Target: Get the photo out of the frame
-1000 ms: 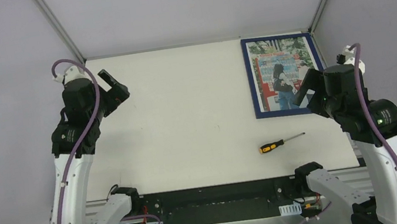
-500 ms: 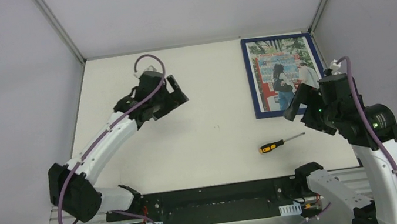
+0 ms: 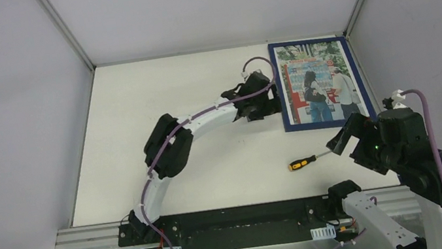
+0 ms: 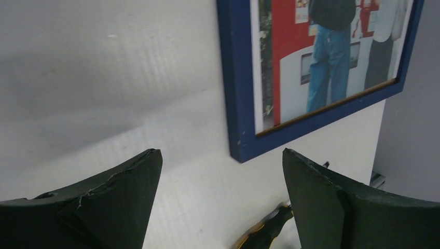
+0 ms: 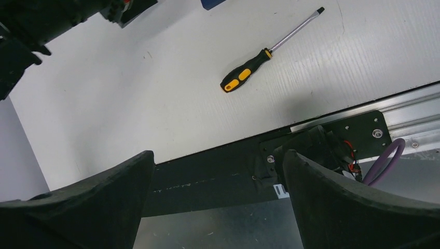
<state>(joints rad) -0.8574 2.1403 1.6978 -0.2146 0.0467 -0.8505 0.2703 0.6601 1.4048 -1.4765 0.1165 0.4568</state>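
frame (image 4: 236, 93) flat at the far right corner of the white table (image 3: 189, 103), mostly cut off in my left wrist view, photo (image 4: 332, 52) inside it, my left gripper (image 4: 219, 155) spread apart and empty near its corner, right gripper (image 5: 218, 155) spread wide too, screwdriver (image 5: 244, 78) nearby, grey walls (image 3: 7, 130)

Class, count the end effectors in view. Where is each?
2. The left end effector hovers at the left edge of the frame; the right end effector hangs near the tip of the screwdriver. None seems hidden.
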